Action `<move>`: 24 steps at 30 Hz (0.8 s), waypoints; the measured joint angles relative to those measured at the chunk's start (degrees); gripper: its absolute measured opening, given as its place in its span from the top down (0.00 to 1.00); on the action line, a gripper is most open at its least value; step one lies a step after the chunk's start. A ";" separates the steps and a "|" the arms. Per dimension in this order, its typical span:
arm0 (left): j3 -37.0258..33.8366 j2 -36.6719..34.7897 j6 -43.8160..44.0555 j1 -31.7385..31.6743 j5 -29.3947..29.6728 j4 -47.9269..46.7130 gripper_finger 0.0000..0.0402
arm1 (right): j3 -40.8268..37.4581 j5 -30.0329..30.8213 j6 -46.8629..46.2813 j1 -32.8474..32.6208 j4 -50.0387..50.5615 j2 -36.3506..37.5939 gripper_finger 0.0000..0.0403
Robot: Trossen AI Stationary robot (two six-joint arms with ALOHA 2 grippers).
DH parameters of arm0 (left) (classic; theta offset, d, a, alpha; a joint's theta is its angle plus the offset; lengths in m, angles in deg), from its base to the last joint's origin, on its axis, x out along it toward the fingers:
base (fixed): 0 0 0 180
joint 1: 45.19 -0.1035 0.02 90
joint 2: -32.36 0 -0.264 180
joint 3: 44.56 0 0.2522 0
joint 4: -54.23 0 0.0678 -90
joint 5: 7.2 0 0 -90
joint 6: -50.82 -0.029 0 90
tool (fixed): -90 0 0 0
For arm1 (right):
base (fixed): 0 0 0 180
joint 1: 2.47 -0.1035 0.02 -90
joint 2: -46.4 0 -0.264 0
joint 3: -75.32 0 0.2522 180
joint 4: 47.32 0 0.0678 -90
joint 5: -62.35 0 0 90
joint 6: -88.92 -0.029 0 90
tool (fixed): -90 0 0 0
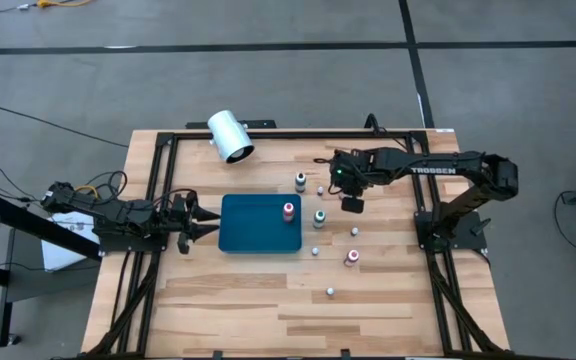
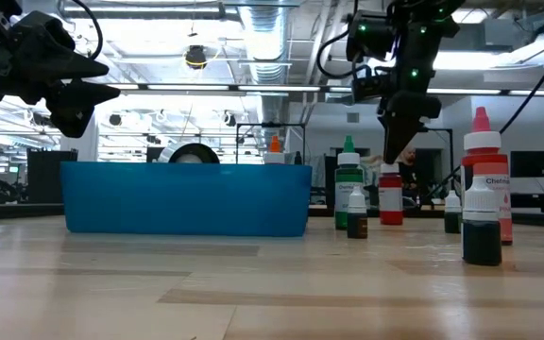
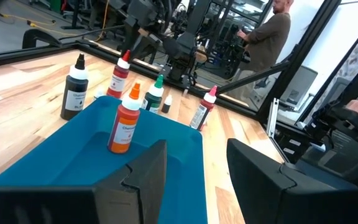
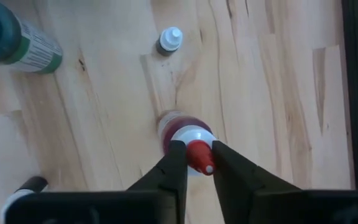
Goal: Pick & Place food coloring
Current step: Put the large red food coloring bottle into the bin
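Wood table [image 1: 228,300] carries everything. The teal tray [image 1: 253,235] sits mid-table, prob. the drop spot, since one orange-topped bottle [image 1: 289,210] stands upright inside near its R edge. A white cylinder [image 1: 231,136] lies on its side at the back, not part of the job.

L gripper [image 1: 190,222] hovers just beside the tray's L edge. Its jaws are parted w/ nothing between them, so it looks like it's waiting. R gripper [image 4: 197,149] points down over the bottle cluster R of the tray. Its jaws are narrow and pinch the nozzle of a red-tipped bottle [image 4: 188,134] that stands on the wood, apparently to lift it by the top.

Remaining bottles stand loose on the table: green-top [image 1: 320,216], dark-top [image 1: 300,181], pink-top [image 1: 352,257]. Tiny white-capped bottles [image 1: 330,292] are scattered between and in front of them.
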 joint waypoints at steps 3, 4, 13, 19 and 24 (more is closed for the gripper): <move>0.01 -0.01 0.00 0.01 0.19 0.02 0.60 | 0.04 -0.66 -0.02 -0.02 -0.16 0.06 0.91; -0.01 -0.02 0.00 0.00 0.19 0.02 0.60 | 0.04 -1.02 0.00 -0.02 -0.19 0.08 0.92; 0.01 -0.01 0.00 0.01 0.18 0.04 0.60 | 0.04 -1.09 -0.89 0.00 -0.10 0.09 0.92; 0.00 -0.02 0.00 0.02 0.50 1.15 0.60 | 0.04 -1.85 -0.92 0.00 0.02 0.27 0.94; -0.01 -0.02 -0.03 0.02 2.86 5.55 0.60 | 1.38 -5.11 -1.62 0.46 1.40 0.48 0.93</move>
